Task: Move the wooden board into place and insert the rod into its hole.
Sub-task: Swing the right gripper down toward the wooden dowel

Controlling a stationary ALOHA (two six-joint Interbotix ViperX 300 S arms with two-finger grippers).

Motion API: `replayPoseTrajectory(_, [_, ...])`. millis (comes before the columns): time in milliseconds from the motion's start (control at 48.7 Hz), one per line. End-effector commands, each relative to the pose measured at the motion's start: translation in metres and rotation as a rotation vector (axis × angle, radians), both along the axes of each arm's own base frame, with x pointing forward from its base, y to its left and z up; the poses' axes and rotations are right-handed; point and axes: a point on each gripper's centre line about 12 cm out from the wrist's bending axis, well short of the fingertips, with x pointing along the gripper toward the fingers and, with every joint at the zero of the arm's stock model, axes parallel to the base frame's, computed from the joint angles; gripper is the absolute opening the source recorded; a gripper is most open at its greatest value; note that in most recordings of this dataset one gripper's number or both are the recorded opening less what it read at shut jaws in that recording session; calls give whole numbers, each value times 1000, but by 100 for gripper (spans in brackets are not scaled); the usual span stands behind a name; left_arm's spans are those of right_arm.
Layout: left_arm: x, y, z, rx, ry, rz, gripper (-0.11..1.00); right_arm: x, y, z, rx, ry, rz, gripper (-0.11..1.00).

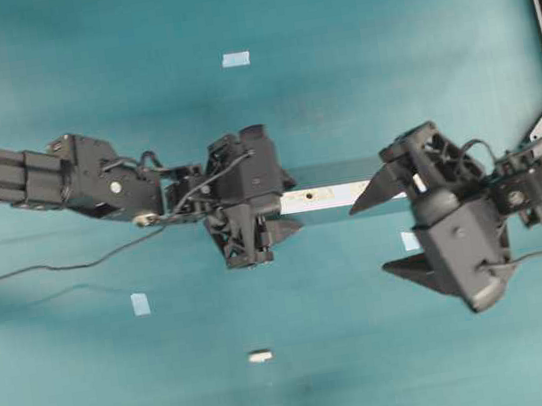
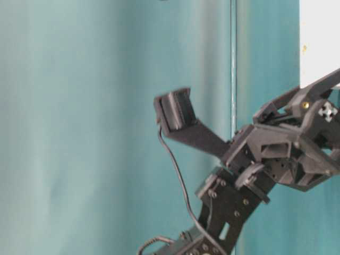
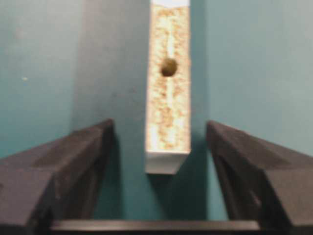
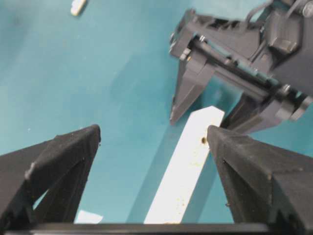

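Wooden board (image 1: 336,195) lies mid-table between the arms. Left gripper (image 3: 159,142) wide, straddling its near end, empty. Right gripper (image 4: 154,147) wide, empty. Rod (image 1: 260,356) at six o'clock, apart. Judgement: centre fingers evenly, clear of hole (image 3: 169,67), before closing.

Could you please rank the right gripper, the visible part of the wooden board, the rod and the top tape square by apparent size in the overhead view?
1. right gripper
2. wooden board
3. tape square and rod: too alike to rank.
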Motion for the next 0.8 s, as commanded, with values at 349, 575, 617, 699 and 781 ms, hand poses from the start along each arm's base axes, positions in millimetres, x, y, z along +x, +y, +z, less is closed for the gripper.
replayPoseTrajectory(349, [4,-1,4,13,-108,-2,74,50,17,-1,47,176,-93,100])
replayPoseTrajectory(575, [0,1,0,17,-125,1,74,97,31,-15,104,281,-242,100])
replayPoseTrajectory(617, [-1,1,-1,19,-127,0,74,105,33,-16,111,295,-264,100])
replayPoseTrajectory(699, [-5,1,-3,19,-124,0,74,120,40,-22,120,325,-298,100])
replayPoseTrajectory(781, [-9,1,-4,19,-121,1,74,134,49,-29,130,352,-319,100])
